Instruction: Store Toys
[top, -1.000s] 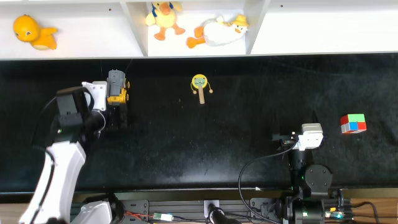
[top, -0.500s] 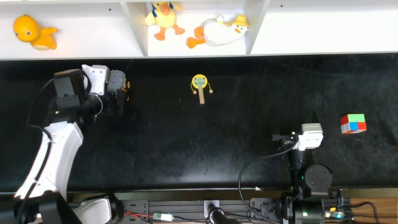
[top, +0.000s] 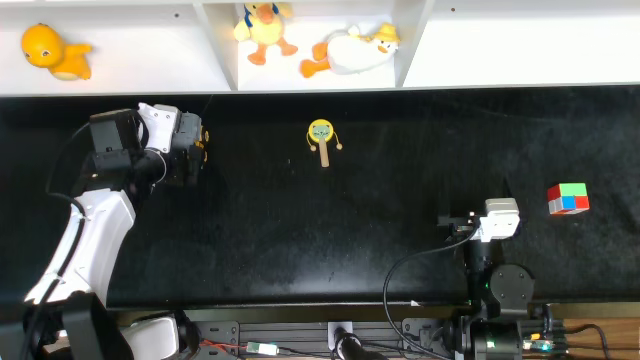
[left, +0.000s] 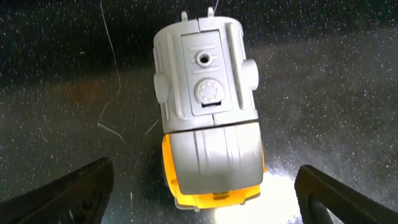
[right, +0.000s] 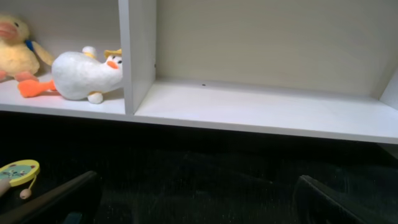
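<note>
Left hand (left: 205, 168) spread wide around grey-and-yellow toy truck (left: 208, 106), at ten o'clock on black counter (top: 350, 230), right hand (right: 198, 180) spread at four o'clock.

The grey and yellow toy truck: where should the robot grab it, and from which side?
Probably across the narrow grey body of the toy truck, coming straight down from above: its sides run parallel, and the open left gripper straddles it.

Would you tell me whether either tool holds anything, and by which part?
Nothing is held: left tool open over the toy truck, right tool open too.
</note>
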